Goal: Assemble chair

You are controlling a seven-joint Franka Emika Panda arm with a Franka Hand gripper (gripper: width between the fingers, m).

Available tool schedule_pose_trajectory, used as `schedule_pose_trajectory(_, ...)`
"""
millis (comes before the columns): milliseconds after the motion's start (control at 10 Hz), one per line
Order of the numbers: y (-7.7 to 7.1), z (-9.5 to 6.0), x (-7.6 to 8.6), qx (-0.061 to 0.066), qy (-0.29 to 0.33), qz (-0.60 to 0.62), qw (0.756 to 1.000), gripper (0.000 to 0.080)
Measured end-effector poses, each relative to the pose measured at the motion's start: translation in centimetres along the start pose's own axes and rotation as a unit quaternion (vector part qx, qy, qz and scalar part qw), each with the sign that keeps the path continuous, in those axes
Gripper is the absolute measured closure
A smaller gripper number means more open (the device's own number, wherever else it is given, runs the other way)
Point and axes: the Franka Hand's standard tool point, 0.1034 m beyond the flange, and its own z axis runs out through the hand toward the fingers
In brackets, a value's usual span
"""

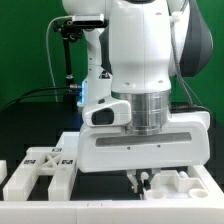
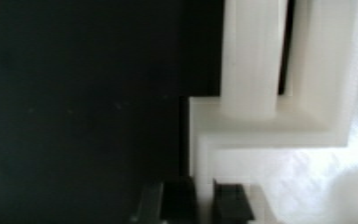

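The chair is in loose white parts on the black table. A slotted white panel (image 2: pixel 265 110) fills one side of the wrist view, its edge running down to my fingertips. My gripper (image 2: pixel 202 200) is shut, its two dark fingers (image 2: pixel 158 203) close together, with only a thin white sliver showing between them. I cannot tell whether that sliver is pinched or lies behind the fingers. In the exterior view the gripper (image 1: pixel 143 181) points straight down at a low white part (image 1: pixel 190 182). Another tagged white part (image 1: pixel 42 166) lies at the exterior view's left.
A long white bar (image 1: pixel 100 212) runs along the near edge of the exterior view. The arm's big white body (image 1: pixel 140 60) hides the middle of the table. A black stand with cables (image 1: pixel 68 50) rises at the back on the exterior view's left.
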Motion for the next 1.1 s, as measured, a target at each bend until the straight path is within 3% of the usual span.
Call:
schedule_pose_trajectory(300, 0.04, -0.01, -0.01, 0.0, -0.001, 0.0, 1.0, 0.0759)
schedule_pose_trajectory(500, 0.03, 0.0, -0.01, 0.0, -0.001, 0.0, 1.0, 0.0435)
schedule_pose_trajectory(600, 0.03, 0.0, -0.01, 0.0, -0.001, 0.0, 1.0, 0.0435)
schedule_pose_trajectory(700, 0.03, 0.0, -0.01, 0.0, -0.001, 0.0, 1.0, 0.0242)
schedule_pose_trajectory(800, 0.03, 0.0, -0.01, 0.0, -0.001, 0.0, 1.0, 0.0242)
schedule_pose_trajectory(900, 0.03, 0.0, -0.01, 0.0, -0.001, 0.0, 1.0, 0.0165)
schedule_pose_trajectory(1100, 0.03, 0.0, -0.01, 0.0, -0.001, 0.0, 1.0, 0.0153)
